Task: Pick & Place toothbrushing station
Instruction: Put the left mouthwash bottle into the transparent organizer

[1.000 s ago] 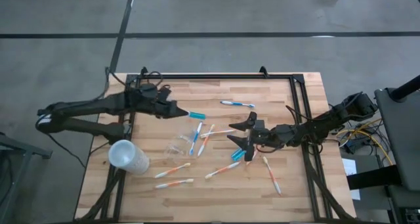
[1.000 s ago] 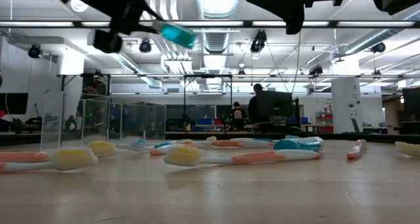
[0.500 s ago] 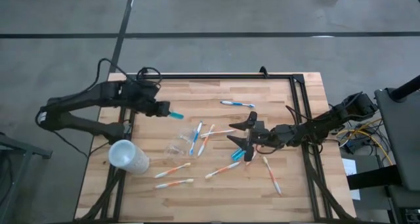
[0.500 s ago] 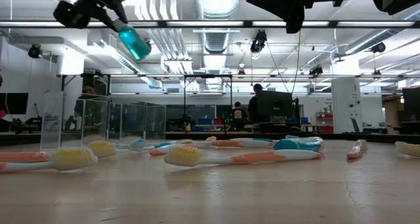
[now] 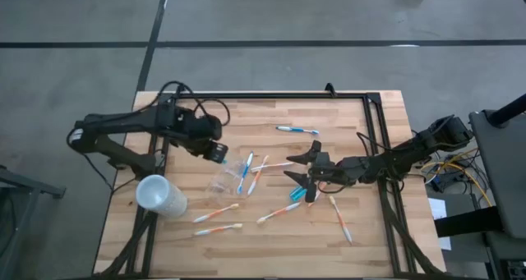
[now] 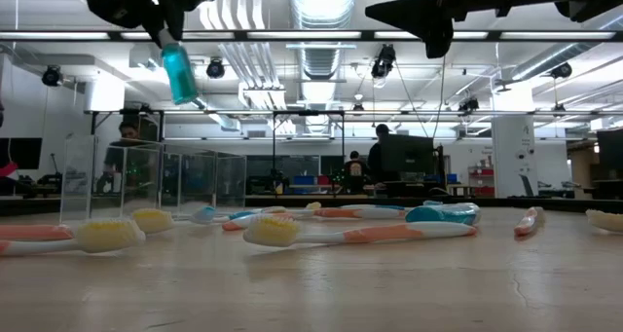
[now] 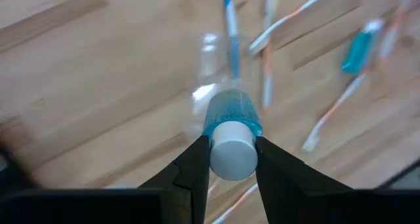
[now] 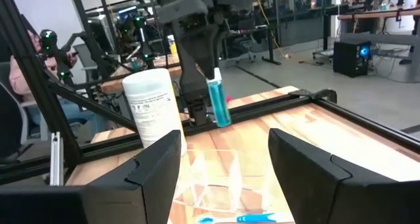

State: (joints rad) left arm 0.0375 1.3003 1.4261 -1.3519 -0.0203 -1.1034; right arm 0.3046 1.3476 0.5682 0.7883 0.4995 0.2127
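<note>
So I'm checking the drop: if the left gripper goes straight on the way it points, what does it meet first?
Probably the clear tumbler: the left gripper holds the toothpaste tube pointing down at it, though depth is hard to judge.

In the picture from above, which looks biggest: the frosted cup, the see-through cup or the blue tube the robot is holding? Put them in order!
1. Frosted cup, clearly biggest.
2. Clear tumbler.
3. Blue toothpaste tube, held upright by the left gripper, so it is seen end-on and looks smaller than it is.
</note>
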